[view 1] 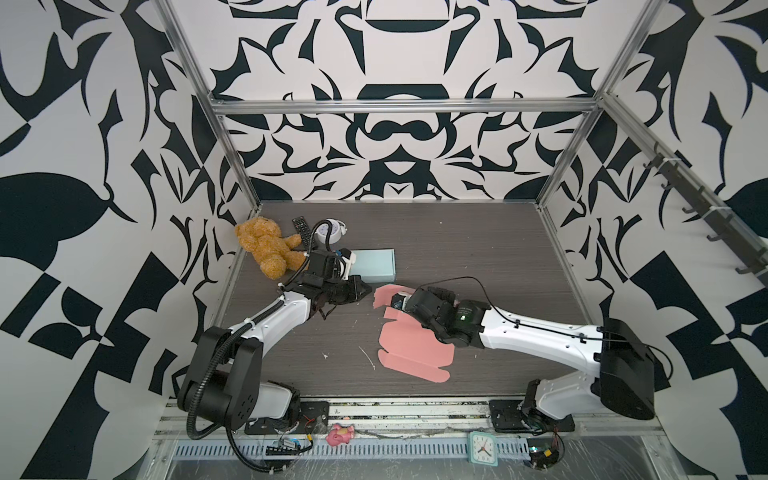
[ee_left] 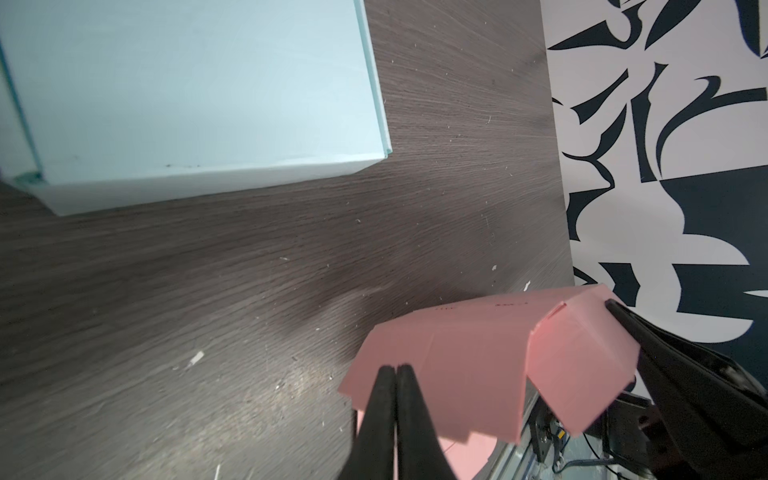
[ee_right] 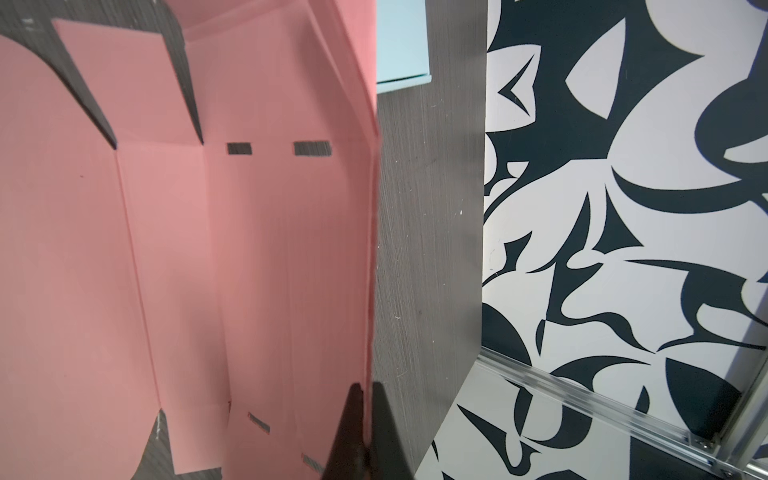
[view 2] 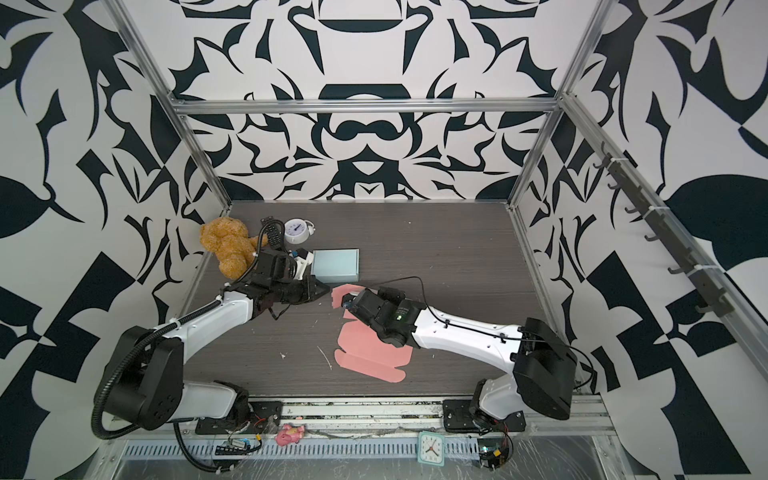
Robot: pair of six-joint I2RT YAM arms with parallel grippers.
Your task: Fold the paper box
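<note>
The pink paper box lies as a mostly flat blank in the middle of the table, and its far end is lifted. My right gripper is shut on the thin edge of that raised pink panel. It reaches in from the right in both top views. My left gripper is shut, with its tips right at the raised pink flap from the left. I see nothing between its fingers.
A folded light blue box sits just behind the left gripper. A teddy bear, a remote and a white alarm clock crowd the back left corner. A pink toy and a green clock lie on the front rail.
</note>
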